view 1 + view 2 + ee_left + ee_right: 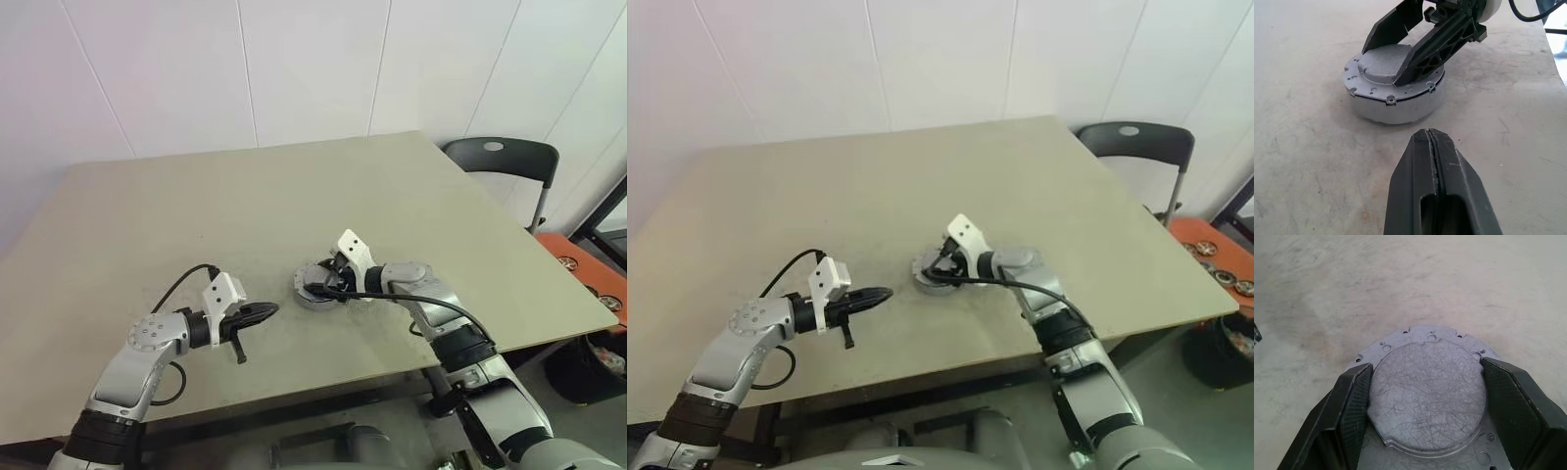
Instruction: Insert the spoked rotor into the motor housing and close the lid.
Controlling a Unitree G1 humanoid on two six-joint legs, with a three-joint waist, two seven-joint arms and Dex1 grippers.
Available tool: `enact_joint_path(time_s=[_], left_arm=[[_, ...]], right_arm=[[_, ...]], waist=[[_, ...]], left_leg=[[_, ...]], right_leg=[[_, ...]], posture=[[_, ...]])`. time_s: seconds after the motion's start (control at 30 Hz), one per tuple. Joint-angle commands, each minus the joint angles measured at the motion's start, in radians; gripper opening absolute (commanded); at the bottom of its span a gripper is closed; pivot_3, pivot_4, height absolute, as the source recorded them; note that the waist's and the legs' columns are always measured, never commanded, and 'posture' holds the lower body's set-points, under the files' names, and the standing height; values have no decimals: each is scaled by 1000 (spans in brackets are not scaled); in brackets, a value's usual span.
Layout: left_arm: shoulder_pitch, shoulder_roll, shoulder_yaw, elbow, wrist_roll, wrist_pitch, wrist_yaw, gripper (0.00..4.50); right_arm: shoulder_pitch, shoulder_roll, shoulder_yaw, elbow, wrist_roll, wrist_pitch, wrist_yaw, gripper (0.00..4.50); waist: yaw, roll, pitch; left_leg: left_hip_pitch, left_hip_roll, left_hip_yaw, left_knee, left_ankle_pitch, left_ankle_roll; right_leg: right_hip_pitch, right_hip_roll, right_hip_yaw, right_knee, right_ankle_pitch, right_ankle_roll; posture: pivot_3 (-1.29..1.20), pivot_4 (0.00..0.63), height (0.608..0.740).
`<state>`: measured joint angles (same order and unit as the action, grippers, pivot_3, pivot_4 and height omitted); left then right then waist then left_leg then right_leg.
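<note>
White wall panels back a broad beige table (pixel 294 196), with a dark chair (pixel 500 157) beyond its far right corner.

On the left, near the table's front edge, the left pincer (pixel 257 313) hangs just over the surface with its two black fingers (pixel 1435 166) pressed together on nothing. It points rightward at the assembly and stands a little apart from it, so it takes no part in the work at this moment.

To its right, around the middle of the table's near half, sits the motor housing (pixel 1393 105), a round pale-sided body resting flat. The lid (pixel 1427 394) lies on top of it, a scuffed grey disc that looks level and seated inside the housing's flanged rim. The spoked rotor cannot be seen; I judge it is already inside, under the lid, though the pictures cannot confirm that.

The right pincer (pixel 1425 396) reaches in from the right, its fingers spread wide to either side of the lid's raised disc, at or very near its edge; whether they actually squeeze it I cannot tell.

By my reading, the insertion is done and the closing is nearly so. What is left is likely a last press or twist to seat the lid, then letting go.
</note>
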<state>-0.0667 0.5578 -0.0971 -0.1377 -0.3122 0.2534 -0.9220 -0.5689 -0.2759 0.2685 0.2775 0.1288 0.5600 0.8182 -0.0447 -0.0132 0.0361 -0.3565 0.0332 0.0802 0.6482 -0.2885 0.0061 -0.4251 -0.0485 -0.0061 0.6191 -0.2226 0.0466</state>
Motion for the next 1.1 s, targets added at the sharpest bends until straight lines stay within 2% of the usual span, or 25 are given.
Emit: enact_joint_path(time_s=[0.03, 0.13, 0.33, 0.73, 1.1], left_arm=[[-16, 2, 6, -14, 5, -11, 2, 0], [-15, 2, 5, -12, 9, -12, 5, 0], [-11, 0, 1, -10, 15, -11, 7, 0], [-13, 1, 1, -10, 19, -8, 8, 0], [-13, 5, 3, -6, 23, -12, 6, 0]], right_arm=[[33, -4, 42, 63, -51, -2, -28, 3126], [53, -11, 74, 87, -92, -37, -43, 3126], [85, -2, 59, 38, -53, -105, -2, 3126], [100, 48, -6, 22, 18, -40, 5, 3126], [81, 1, 82, 101, -135, -133, -50, 3126]], waist=[[-3, 0, 0], [-5, -2, -1], [-2, -3, -3], [-5, -3, -3], [-14, -3, -3]], left_leg=[[0, 0, 0, 0, 0, 0], [0, 0, 1, -1, 0, 0], [2, 0, -1, -1, 0, -1], [-1, 3, 0, -4, -1, -2], [0, 3, 0, -3, -3, -5]], right_leg=[[0, 0, 0, 0, 0, 0], [0, 0, 0, -1, 0, 0], [-1, 0, 0, -2, 0, 0], [-2, 2, 0, -3, 0, 0], [-1, 2, 0, -4, 0, 0]], posture=[[0, 0, 740], [0, 0, 740], [0, 0, 740], [0, 0, 740], [0, 0, 740]])
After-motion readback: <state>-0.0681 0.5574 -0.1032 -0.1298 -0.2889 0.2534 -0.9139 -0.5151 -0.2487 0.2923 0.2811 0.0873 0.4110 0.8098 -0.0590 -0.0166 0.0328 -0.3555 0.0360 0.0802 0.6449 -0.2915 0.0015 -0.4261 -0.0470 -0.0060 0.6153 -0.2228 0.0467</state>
